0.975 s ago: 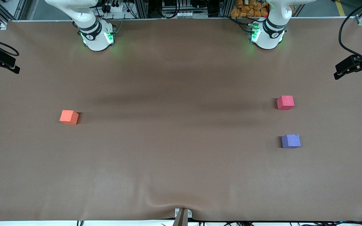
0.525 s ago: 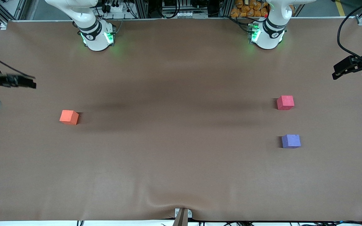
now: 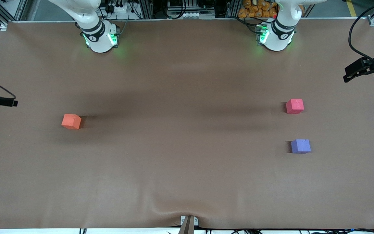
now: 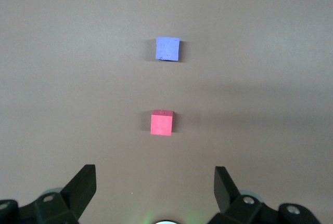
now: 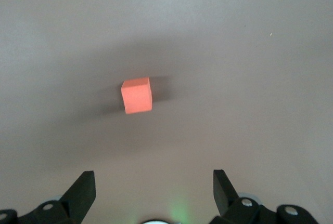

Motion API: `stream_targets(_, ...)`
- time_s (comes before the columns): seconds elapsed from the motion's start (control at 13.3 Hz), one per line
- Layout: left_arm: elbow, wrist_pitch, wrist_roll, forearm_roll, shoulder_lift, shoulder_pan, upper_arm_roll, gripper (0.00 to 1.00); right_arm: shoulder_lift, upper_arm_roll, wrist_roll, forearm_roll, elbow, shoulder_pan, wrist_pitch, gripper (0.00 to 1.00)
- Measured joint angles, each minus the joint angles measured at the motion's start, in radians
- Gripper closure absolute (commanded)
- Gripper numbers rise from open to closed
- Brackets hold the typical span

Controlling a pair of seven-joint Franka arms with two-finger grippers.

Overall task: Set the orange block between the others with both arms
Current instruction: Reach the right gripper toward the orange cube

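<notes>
The orange block point(image 3: 71, 121) point(image 5: 137, 95) lies alone on the brown table toward the right arm's end. The red-pink cube point(image 3: 294, 106) point(image 4: 162, 123) and the purple-blue cube point(image 3: 300, 146) point(image 4: 167, 48) sit toward the left arm's end with a gap between them, the purple-blue one nearer the front camera. My right gripper point(image 3: 11, 103) point(image 5: 153, 177) hangs high over its end of the table, open and empty, with the orange block below it. My left gripper point(image 3: 346, 74) point(image 4: 154, 174) hangs high over its own end, open and empty, looking down at both cubes.
The two arm bases point(image 3: 101, 37) point(image 3: 276, 35) stand at the table's back edge, with cables and equipment past it. The brown cover point(image 3: 187, 97) has a wrinkle near the front edge point(image 3: 170, 209), by a small bracket point(image 3: 188, 223).
The right gripper has swung along the table's end to a spot closer to level with the orange block. The left gripper has barely shifted. The three cubes have not moved.
</notes>
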Motion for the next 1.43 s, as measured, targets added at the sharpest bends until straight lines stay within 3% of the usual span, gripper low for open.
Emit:
stream_targets(0.53, 0.0, 0.006, 0.001, 0.0, 0.0, 0.0, 0.0, 0.0, 0.15, 0.02, 0.0, 0.003, 0.0, 0.033, 0.081, 0.0)
stream_targets(1.43, 0.0, 0.007, 0.002, 0.0, 0.001, -0.005, -0.003, 0.0, 0.162, 0.024, -0.001, 0.063, -0.042, 0.109, 0.06, 0.0)
